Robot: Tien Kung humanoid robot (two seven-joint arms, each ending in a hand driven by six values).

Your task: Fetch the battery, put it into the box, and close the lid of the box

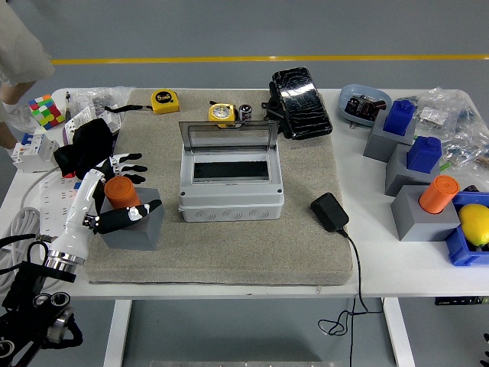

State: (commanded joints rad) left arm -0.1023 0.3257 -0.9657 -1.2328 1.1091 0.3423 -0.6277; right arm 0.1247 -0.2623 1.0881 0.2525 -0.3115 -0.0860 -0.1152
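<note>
An orange cylindrical battery (120, 191) stands upright in a grey block (144, 228) at the left of the beige mat (229, 256). My left hand (137, 189) reaches in from the lower left. Its fingers (128, 168) stretch behind the battery and its thumb (130, 217) lies in front, spread around it without a clear grip. The grey box (231, 200) sits at the mat's middle. Its clear lid (227, 138) stands raised at the back, and the dark inside looks empty. My right arm is out of view.
A second orange cylinder (438, 193) stands in a grey block at the right, beside blue blocks (422, 153) and a lemon (474, 223). A black adapter (329, 212) with its cable lies right of the box. Behind are a black pouch (300, 103) and yellow tape measure (164, 100). A person (17, 53) stands far left.
</note>
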